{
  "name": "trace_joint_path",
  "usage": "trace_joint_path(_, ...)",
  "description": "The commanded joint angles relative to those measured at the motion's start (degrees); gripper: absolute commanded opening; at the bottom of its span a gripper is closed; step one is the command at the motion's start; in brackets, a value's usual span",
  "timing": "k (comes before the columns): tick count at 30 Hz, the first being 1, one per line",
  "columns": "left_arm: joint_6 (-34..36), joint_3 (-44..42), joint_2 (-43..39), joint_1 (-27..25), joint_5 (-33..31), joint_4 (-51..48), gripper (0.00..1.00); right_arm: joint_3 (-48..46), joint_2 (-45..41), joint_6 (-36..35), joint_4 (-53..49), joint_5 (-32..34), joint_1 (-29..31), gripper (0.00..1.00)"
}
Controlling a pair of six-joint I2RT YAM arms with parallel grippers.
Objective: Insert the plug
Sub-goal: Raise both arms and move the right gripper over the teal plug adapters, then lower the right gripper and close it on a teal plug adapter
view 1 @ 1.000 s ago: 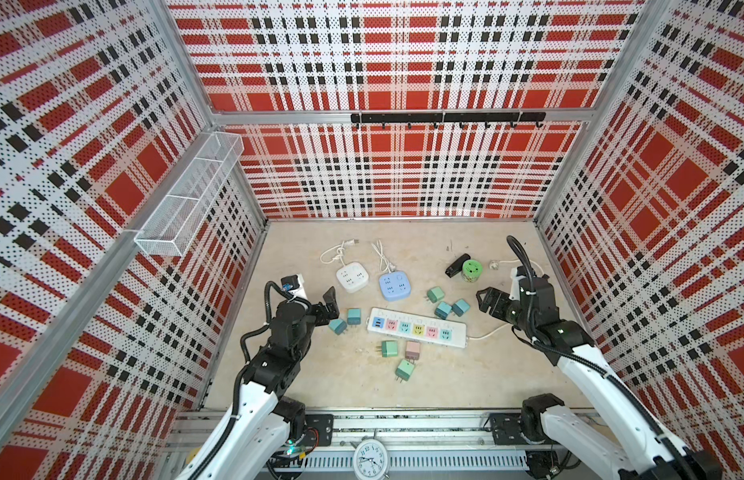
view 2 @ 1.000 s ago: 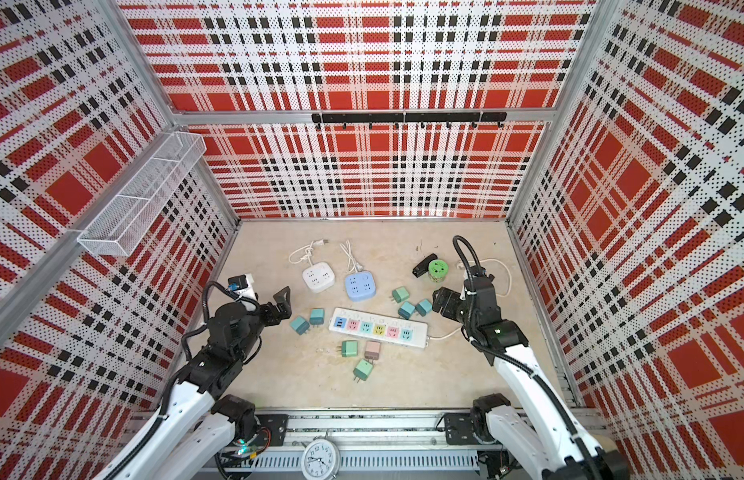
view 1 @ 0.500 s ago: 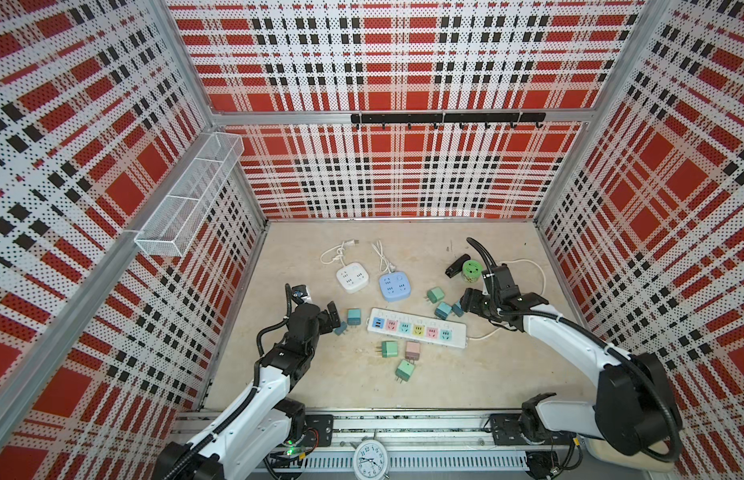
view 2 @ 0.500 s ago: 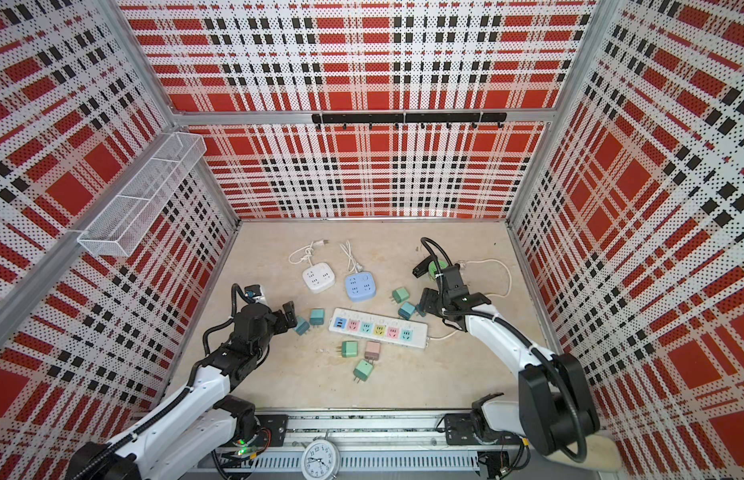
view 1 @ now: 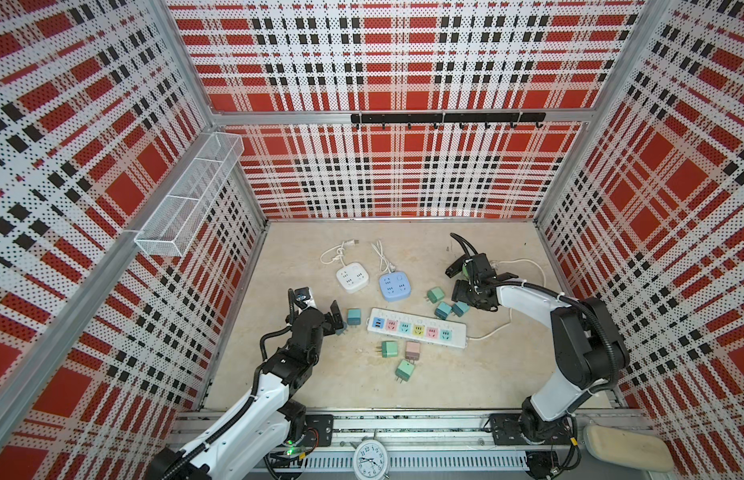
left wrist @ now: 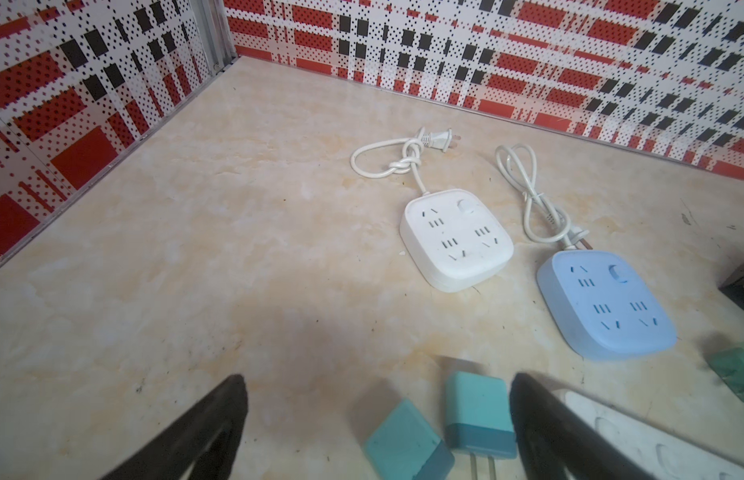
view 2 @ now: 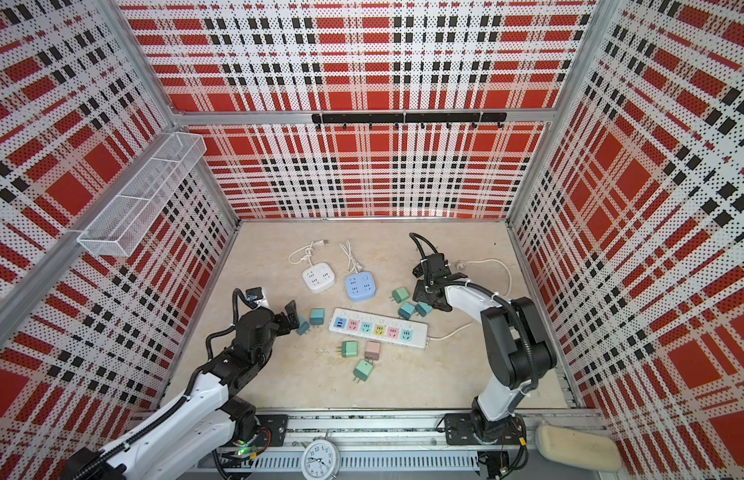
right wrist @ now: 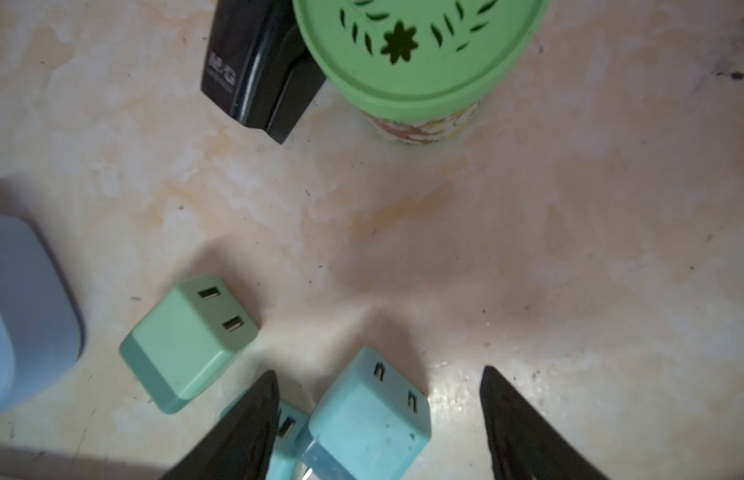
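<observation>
My right pincer [right wrist: 378, 372], jaws apart, straddles the blue plug [right wrist: 368, 419] on the tabletop [right wrist: 403, 249] near the power strip [view 1: 418, 332]. My left pincer [left wrist: 376, 376] is likewise apart. Off-centre closing could twist the plug or catch the neighbouring plug [right wrist: 288, 428].

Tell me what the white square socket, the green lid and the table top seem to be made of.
White square socket: likely moulded plastic, smooth, matte; rounded edges.
Green lid: probably plastic, matte; leaf-shaped holes cut cleanly through.
Table top: marble-patterned stone or laminate, I cannot tell which; cloudy beige veins, faint sheen.
</observation>
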Motion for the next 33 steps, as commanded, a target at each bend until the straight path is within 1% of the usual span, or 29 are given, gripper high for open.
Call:
trace_joint_path(1, 0.16, 0.91, 0.94, -1.01, -3.21, 1.33, 0.99, 1.95, 2.17, -0.93, 0.13, 1.96, 0.29, 0.78)
trace_joint_path(7, 0.58, 1.62, 2.54, -2.06, -4.36, 1.33, 0.99, 1.33, 3.52, -1.20, 0.21, 1.96, 0.45, 0.78)
trace_joint_path(18, 0.89, 2.24, 3.73, -2.96, -5.34, 1.33, 0.99, -5.11, 0.05, -0.90, 1.50, 3.28, 1.83, 0.79)
trace_joint_path(26, 1.08, 2.32, 3.94, -3.46, -5.73, 1.33, 0.99, -8.43, -3.03, -0.64, 1.68, 3.50, 1.89, 0.73)
trace_joint_path(33, 1.15, 2.41, 4.15, -4.01, -6.25, 1.34, 0.99, -9.74, -4.85, -0.23, 1.57, 3.16, 2.19, 0.64)
